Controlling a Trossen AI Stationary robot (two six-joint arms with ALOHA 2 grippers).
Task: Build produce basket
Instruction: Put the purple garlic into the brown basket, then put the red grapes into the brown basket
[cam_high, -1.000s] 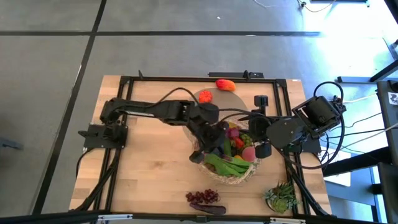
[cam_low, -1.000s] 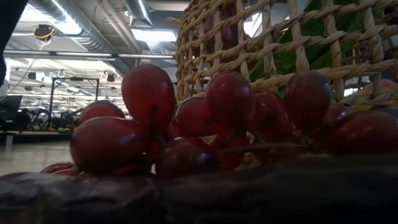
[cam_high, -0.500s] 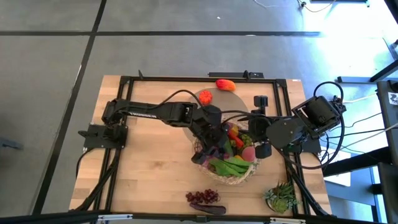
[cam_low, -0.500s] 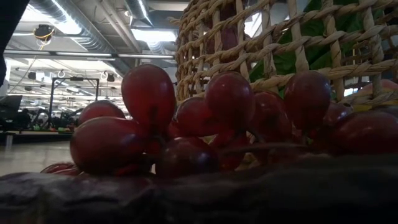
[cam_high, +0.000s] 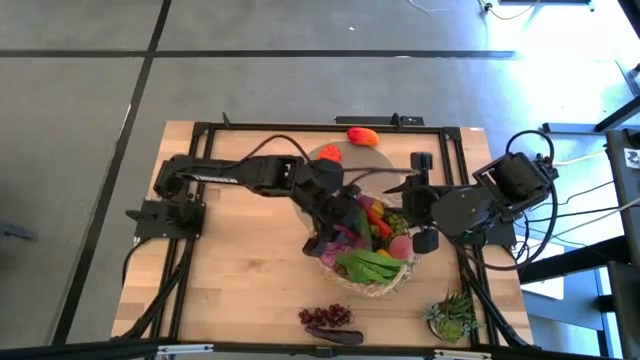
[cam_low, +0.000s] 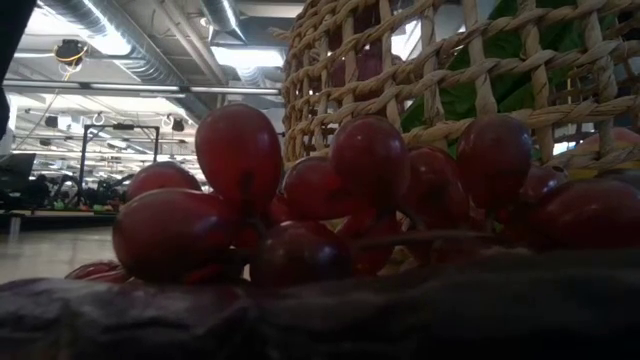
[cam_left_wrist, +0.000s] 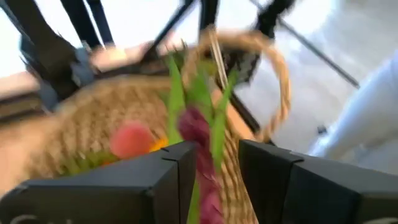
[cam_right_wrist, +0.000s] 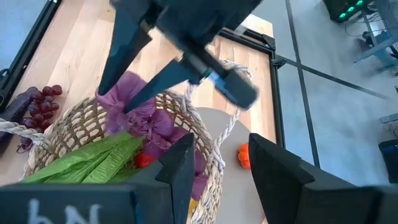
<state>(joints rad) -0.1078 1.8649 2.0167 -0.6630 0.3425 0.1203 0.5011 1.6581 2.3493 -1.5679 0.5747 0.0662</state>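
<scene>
Now the left gripper (cam_high: 335, 222) hangs over the basket (cam_high: 392, 285) in the middle of the table, its fingers a little apart around a string of purple onions that lies among the produce inside. The right gripper (cam_high: 415, 228) waits at the basket's right rim, fingers partly open and empty. Probably this vegetable is light and soft, so its stiffer stalk looks the best place to hold.

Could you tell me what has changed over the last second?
The left gripper has opened over the basket, its jaws now parted around the string of purple onions it lowered in, and its arm has pulled back slightly. The right gripper, the grapes and the potted plant stayed put.
</scene>
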